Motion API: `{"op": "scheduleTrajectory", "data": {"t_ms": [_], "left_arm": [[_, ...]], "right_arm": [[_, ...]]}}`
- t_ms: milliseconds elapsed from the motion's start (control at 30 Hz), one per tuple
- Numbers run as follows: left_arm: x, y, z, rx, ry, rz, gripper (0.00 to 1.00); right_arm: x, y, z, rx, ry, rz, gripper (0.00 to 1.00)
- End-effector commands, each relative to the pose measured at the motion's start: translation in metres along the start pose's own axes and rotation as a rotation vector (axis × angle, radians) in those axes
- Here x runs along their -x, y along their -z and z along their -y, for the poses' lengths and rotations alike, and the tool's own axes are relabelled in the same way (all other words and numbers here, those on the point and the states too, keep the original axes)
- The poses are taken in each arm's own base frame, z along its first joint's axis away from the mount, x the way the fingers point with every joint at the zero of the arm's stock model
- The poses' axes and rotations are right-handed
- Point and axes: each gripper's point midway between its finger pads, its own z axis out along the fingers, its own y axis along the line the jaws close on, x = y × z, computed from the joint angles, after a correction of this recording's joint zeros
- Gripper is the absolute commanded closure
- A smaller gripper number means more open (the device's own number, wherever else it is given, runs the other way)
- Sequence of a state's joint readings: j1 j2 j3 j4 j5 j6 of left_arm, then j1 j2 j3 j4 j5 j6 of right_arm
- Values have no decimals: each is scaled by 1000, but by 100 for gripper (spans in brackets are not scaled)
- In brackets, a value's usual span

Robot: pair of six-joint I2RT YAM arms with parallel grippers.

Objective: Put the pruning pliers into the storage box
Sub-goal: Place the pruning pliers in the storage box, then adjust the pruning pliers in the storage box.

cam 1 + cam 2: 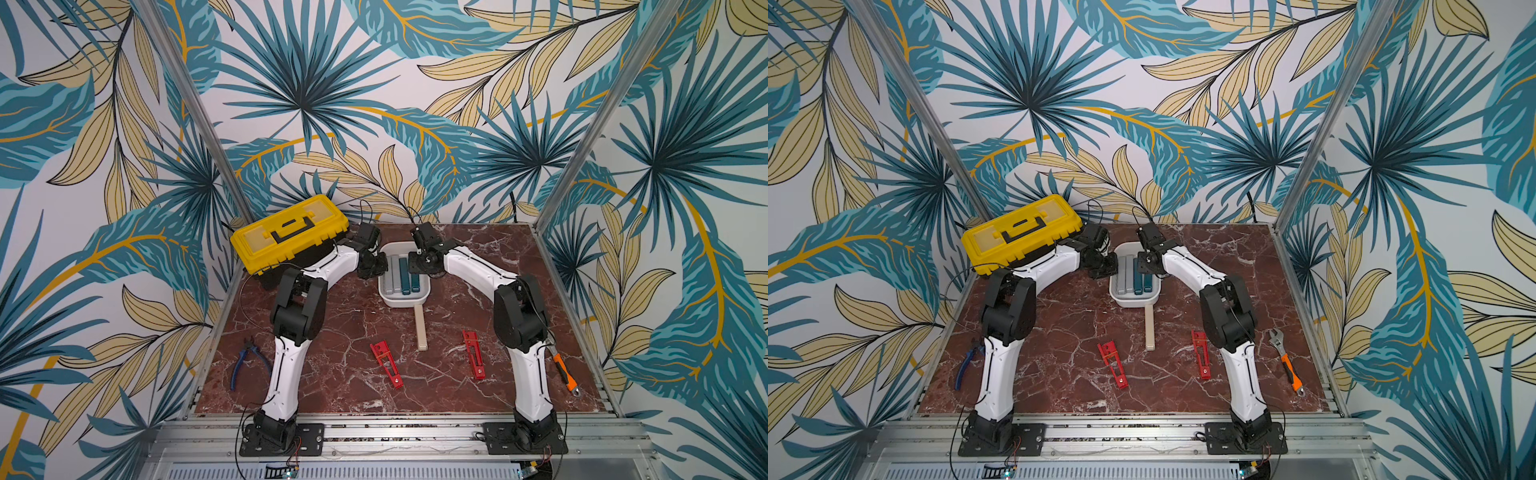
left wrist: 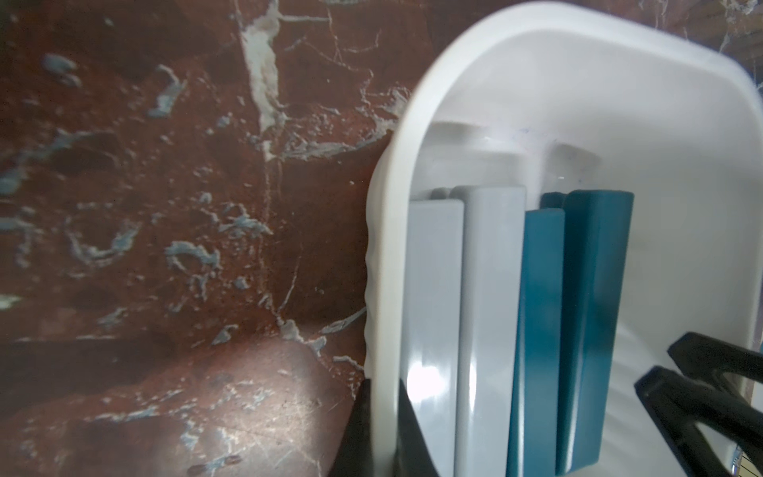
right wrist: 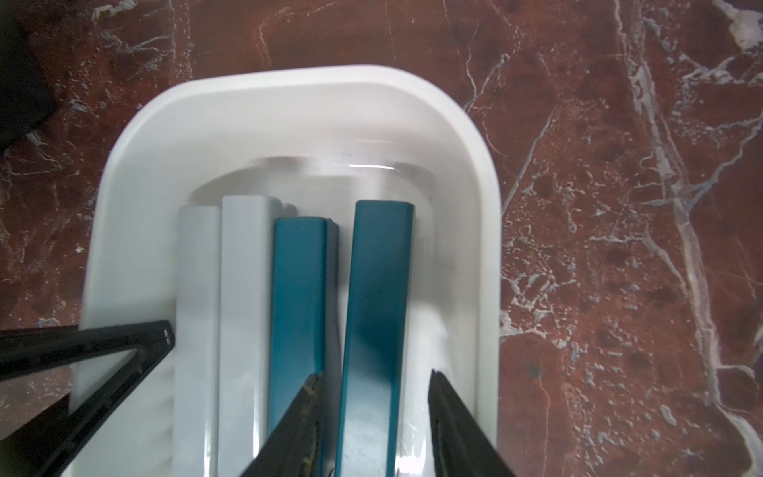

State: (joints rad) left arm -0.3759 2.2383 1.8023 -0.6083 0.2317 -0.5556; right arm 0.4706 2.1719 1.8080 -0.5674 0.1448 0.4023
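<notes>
The white storage box (image 1: 402, 304) (image 1: 1133, 303) stands mid-table at the back, with two grey and two teal bars (image 3: 297, 289) lying side by side in it. My left gripper (image 2: 383, 382) is shut on the box's side wall (image 2: 384, 247), one finger inside and one outside. My right gripper (image 3: 373, 378) is open above the outer teal bar (image 3: 380, 289), with a gap on each side. On the table in front lie a beige bar (image 1: 421, 328) and two red truss-framed bars (image 1: 386, 363) (image 1: 473, 354).
A yellow toolbox (image 1: 289, 235) sits at the back left, close behind my left arm. Blue-handled cutters (image 1: 247, 361) lie at the left edge. An orange-handled wrench (image 1: 565, 370) lies at the right edge beside my right arm.
</notes>
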Motion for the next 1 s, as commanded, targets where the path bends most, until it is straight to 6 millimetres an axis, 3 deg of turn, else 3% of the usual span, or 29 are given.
{"op": "scheduleTrajectory", "data": {"t_ms": [0, 367, 967], "left_arm": [[12, 17, -2, 6, 5, 35, 100], [16, 26, -1, 15, 14, 51, 100], [23, 32, 15, 54, 55, 112, 100]], "right_arm": [[-7, 10, 1, -7, 16, -12, 56], [-14, 5, -11, 25, 16, -18, 56], [-9, 28, -30, 80, 42, 28, 56]]}}
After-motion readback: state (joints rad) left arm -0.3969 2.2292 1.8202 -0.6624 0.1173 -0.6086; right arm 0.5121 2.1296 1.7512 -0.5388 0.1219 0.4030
